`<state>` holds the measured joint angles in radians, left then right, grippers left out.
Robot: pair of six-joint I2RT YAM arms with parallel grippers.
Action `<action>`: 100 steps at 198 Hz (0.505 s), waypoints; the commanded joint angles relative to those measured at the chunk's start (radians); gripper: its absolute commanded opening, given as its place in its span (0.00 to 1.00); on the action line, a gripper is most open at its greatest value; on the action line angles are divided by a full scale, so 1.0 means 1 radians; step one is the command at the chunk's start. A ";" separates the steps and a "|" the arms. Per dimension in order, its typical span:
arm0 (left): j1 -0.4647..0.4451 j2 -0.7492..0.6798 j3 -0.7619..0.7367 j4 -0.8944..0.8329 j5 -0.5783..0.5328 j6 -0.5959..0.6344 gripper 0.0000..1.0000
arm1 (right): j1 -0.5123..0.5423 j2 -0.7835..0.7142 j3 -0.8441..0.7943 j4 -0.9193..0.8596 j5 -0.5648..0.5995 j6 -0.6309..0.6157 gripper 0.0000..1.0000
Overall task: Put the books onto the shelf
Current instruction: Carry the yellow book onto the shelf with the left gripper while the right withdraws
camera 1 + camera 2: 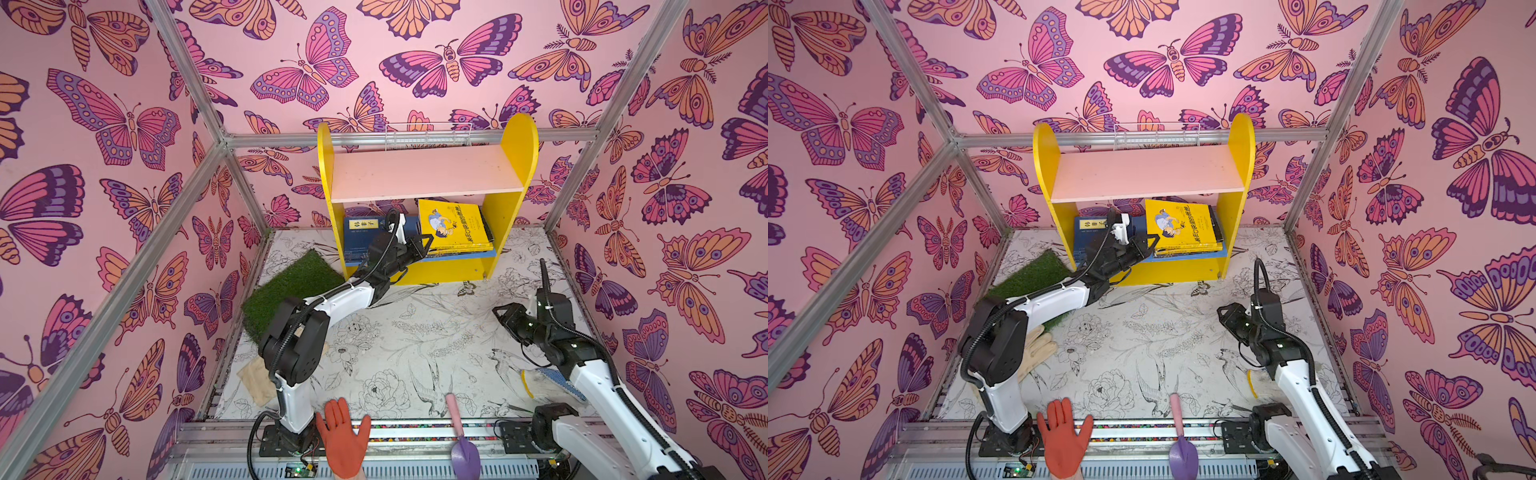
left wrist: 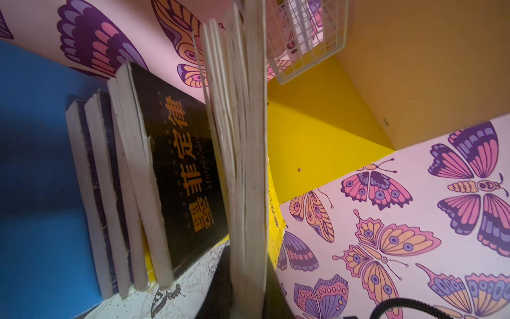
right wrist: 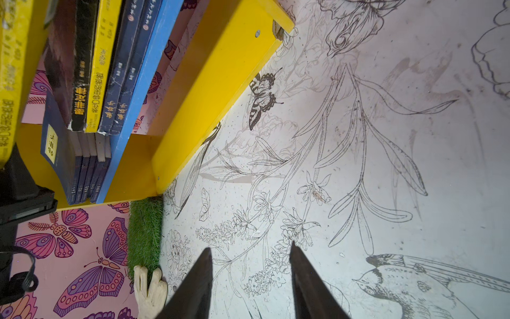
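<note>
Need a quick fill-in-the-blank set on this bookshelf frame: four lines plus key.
1. The left pincer is shut on the ____ cartoon book.
2. The right pincer hangs over the table, jaws ____, holding nothing.
3. The shelf has a pale pink upper board carrying ____ books.
4. The stacked books lie on the ____ lower board.
Missing: yellow; open; no; blue

left arm (image 1: 345,297): stretched forward, elbow raised | left gripper (image 1: 426,246): clamped on yellow book (image 1: 455,224) | right arm (image 1: 598,374): bent, low over table | right gripper (image 3: 250,245): jaws apart, empty
</note>
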<state>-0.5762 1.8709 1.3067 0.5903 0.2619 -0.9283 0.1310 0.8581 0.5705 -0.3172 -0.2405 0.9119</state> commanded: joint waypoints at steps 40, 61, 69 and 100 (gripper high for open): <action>-0.025 0.055 0.146 -0.072 -0.082 0.052 0.00 | -0.007 0.004 -0.014 -0.008 -0.005 -0.027 0.45; -0.036 0.073 0.180 -0.133 -0.090 0.077 0.20 | -0.008 0.006 -0.009 -0.008 -0.009 -0.028 0.45; -0.040 0.077 0.186 -0.151 -0.107 0.083 0.31 | -0.007 0.004 -0.009 -0.005 -0.012 -0.029 0.45; -0.049 0.075 0.206 -0.207 -0.173 0.107 0.77 | -0.008 0.005 -0.005 0.005 -0.045 -0.034 0.43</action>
<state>-0.6159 1.9419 1.4719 0.4175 0.1516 -0.8600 0.1303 0.8639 0.5667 -0.3172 -0.2558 0.9001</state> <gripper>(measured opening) 0.702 0.437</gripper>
